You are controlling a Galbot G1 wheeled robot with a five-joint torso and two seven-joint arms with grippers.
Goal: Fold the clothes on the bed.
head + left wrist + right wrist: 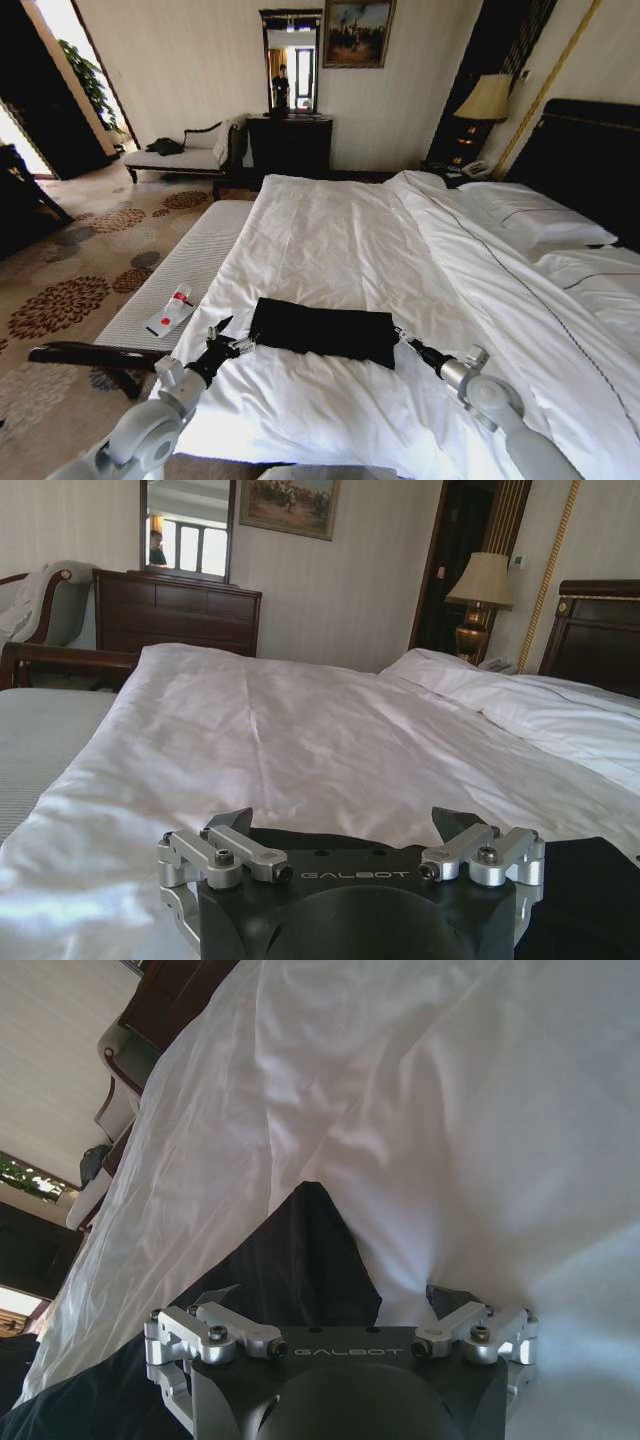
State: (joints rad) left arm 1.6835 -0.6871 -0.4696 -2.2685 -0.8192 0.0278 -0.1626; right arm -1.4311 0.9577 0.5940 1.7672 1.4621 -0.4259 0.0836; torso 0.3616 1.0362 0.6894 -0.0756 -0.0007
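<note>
**A furnished bedroom, hotel-like in style**

A bedroom is indicated by the large bed (330, 250), made up with a white duvet and pillows (535, 215) and backed by a tall dark headboard (590, 160). A table lamp (487, 100) and a telephone (475, 170) are placed at the bedside. A dark dresser (290, 145) with a mirror (290, 60), a framed painting (358, 32), a chaise lounge (185, 152), a padded bench (180, 280) and floral patterned carpet (70, 290) are also seen.
</note>
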